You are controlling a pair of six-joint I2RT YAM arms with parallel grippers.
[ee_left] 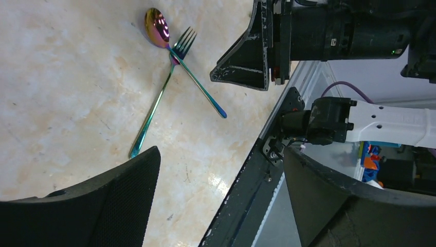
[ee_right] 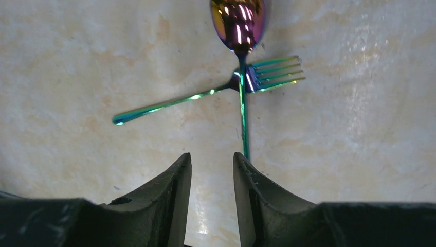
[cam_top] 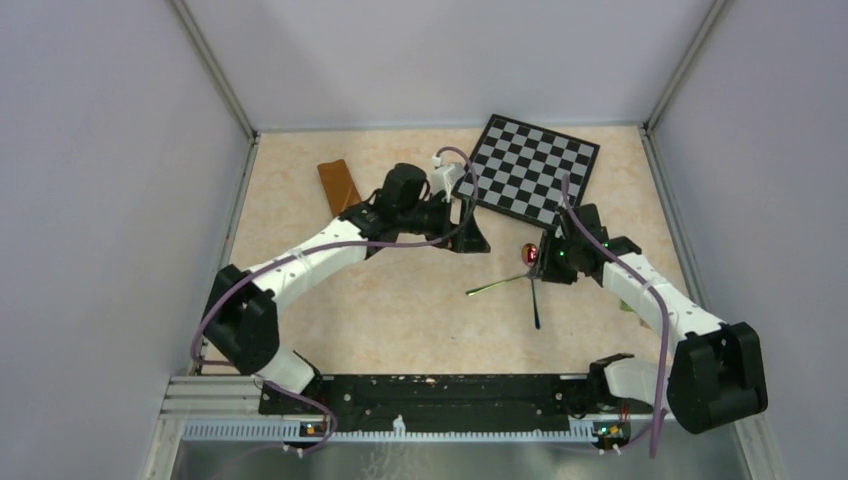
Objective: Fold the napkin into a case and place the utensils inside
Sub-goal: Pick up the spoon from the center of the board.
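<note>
- Spoon and fork: slim, iridescent green-purple, crossed near their heads on the table, just ahead of the right claw.
- Right claw: narrowly parted, empty.
- Left claw: spread wide, empty.
- Case: a narrow rust-brown strip, well left of the left claw.

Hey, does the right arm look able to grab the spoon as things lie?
Probably yes: the right gripper hangs by the neck of the spoon with nothing between; the fork crosses it only near the bowl.

Left arm reaching forward, jaws wide apart, right arm bent inward, jaws narrowly parted
</note>
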